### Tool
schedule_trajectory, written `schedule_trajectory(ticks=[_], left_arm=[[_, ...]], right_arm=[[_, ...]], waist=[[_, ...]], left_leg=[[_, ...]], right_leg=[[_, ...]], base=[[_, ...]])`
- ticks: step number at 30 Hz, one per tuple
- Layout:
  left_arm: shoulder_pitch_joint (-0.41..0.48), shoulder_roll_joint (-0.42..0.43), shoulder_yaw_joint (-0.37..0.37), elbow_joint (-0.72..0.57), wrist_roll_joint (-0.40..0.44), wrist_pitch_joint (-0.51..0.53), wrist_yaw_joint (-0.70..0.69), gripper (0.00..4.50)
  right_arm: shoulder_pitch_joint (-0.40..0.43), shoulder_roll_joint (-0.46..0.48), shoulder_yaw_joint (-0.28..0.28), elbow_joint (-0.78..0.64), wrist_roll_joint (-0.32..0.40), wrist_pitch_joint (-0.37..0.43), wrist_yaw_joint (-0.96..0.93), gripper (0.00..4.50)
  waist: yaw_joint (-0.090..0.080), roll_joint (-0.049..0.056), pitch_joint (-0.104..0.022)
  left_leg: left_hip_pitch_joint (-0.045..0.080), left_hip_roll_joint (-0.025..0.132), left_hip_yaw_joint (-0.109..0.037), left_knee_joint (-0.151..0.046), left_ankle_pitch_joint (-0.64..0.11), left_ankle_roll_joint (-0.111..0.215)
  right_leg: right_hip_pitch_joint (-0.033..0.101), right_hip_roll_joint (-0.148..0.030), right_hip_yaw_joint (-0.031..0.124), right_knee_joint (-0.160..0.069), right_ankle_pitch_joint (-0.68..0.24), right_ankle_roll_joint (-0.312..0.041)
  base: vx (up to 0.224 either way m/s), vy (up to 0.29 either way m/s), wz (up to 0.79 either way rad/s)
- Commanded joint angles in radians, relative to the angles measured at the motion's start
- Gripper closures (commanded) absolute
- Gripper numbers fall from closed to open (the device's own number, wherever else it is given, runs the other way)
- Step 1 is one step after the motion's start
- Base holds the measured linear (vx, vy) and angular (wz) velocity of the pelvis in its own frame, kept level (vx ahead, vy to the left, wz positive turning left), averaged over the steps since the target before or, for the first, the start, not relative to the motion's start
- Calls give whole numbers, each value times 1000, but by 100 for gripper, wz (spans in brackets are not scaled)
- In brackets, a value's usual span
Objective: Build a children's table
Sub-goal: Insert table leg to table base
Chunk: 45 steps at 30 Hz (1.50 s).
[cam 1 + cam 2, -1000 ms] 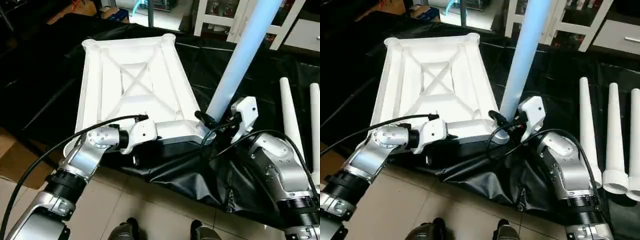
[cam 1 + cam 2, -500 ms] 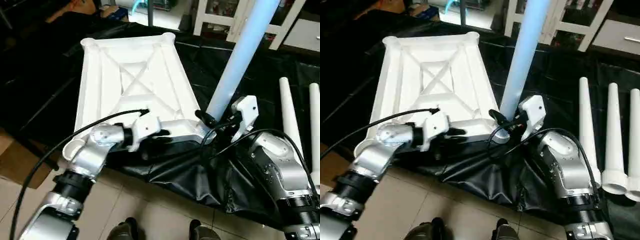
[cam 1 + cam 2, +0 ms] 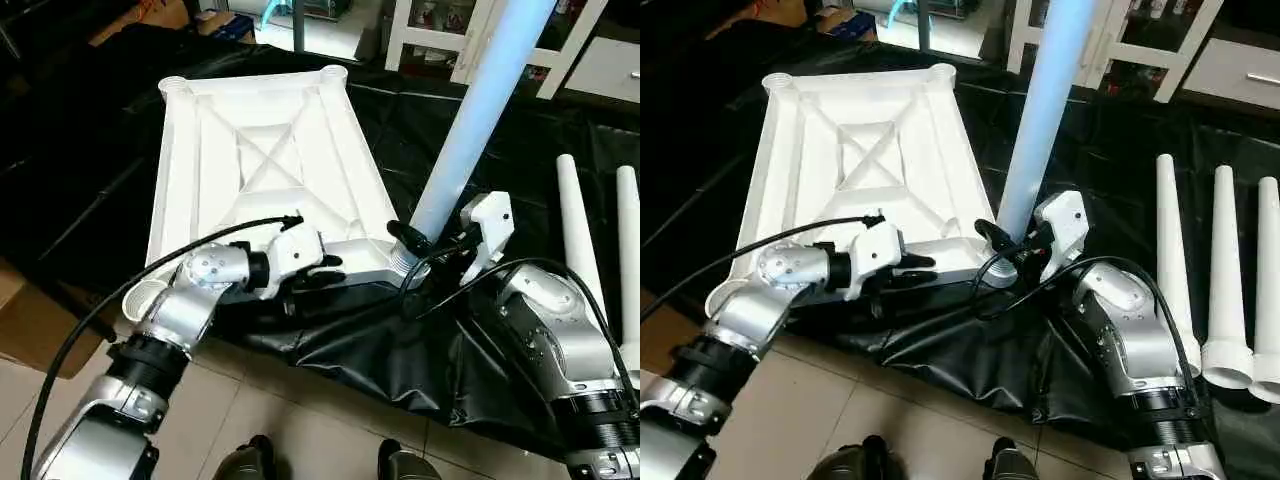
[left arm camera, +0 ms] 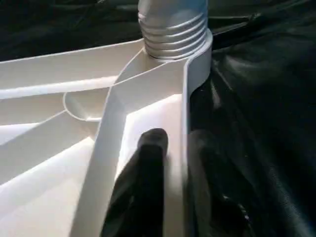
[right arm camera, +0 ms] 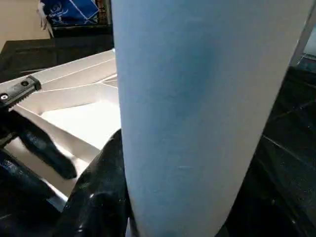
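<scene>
Black sheet [image 3: 420, 370] under upturned tabletop [image 3: 265, 165]; right end effector [image 3: 415, 243] grasping upright leg [image 3: 470, 130]; left end effector [image 3: 912, 272] parted, straddling tabletop's near rim.

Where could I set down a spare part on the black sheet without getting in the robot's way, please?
Bare black sheet lies between the standing leg and the three lying legs. It is crowded at the tabletop's near edge, where the left gripper and right gripper work.

White X-ribbed table top [image 3: 262, 160] and white legs [image 3: 1169, 250] on black sheet [image 3: 480, 330]; black-fingered left pincer [image 3: 322, 272].
</scene>
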<state>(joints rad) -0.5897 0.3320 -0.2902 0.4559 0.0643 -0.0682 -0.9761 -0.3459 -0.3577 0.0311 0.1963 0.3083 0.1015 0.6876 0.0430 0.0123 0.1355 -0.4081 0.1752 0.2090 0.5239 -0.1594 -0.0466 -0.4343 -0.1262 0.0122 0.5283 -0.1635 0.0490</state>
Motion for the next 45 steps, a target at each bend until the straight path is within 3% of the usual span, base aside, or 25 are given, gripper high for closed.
schedule_trajectory(ticks=[1,10,20,22,29,37,40,43,45], left_arm=[[-11,7,-5,12,17,-11,15,334],[-1,37,-41,19,29,27,-50,334],[-46,26,-55,97,69,21,-12,334],[-59,12,-50,108,60,20,-8,334],[-58,18,-77,124,87,16,-27,334],[-56,29,-98,134,113,16,-31,334],[-61,20,-101,138,118,27,-29,369],[-62,19,-101,139,119,27,-28,372],[-67,19,-108,146,131,48,-21,407]], right_arm=[[53,-11,31,98,-57,53,-4,259],[52,-6,32,100,-58,52,-8,259],[60,-4,33,91,-58,55,-12,259],[61,-4,33,91,-58,54,-14,259],[62,-7,34,90,-59,54,-13,259],[63,-7,34,89,-61,55,-13,259],[60,-7,33,93,-62,53,-12,259],[60,-7,33,94,-62,52,-12,259],[57,-4,34,92,-63,53,-14,259]], waist=[[1,-5,-49],[2,-2,-46],[6,2,-42],[8,5,-43],[10,2,-40],[9,2,-38],[8,3,-37],[8,3,-36],[7,5,-36]], left_leg=[[32,39,-16,-74,-409,1],[36,39,-17,-76,-427,-4],[39,38,-21,-78,-477,-21],[44,39,-20,-77,-488,-23],[43,38,-25,-80,-517,-25],[44,38,-26,-81,-535,-28],[45,38,-28,-81,-552,-30],[46,38,-30,-82,-560,-31],[45,38,-31,-84,-566,-33]], right_leg=[[17,3,-5,-55,-371,-137],[14,3,-4,-57,-399,-136],[11,0,-5,-64,-458,-120],[7,1,-4,-66,-464,-122],[5,-2,-6,-73,-525,-99],[1,-1,-6,-75,-535,-97],[-1,-1,-7,-79,-566,-88],[-1,-2,-8,-80,-577,-86],[0,-2,-9,-80,-572,-86]], base=[[0,0,0],[0,0,0],[0,0,0],[0,0,0],[0,0,0],[0,0,0],[0,0,0],[0,0,0],[0,0,0]])
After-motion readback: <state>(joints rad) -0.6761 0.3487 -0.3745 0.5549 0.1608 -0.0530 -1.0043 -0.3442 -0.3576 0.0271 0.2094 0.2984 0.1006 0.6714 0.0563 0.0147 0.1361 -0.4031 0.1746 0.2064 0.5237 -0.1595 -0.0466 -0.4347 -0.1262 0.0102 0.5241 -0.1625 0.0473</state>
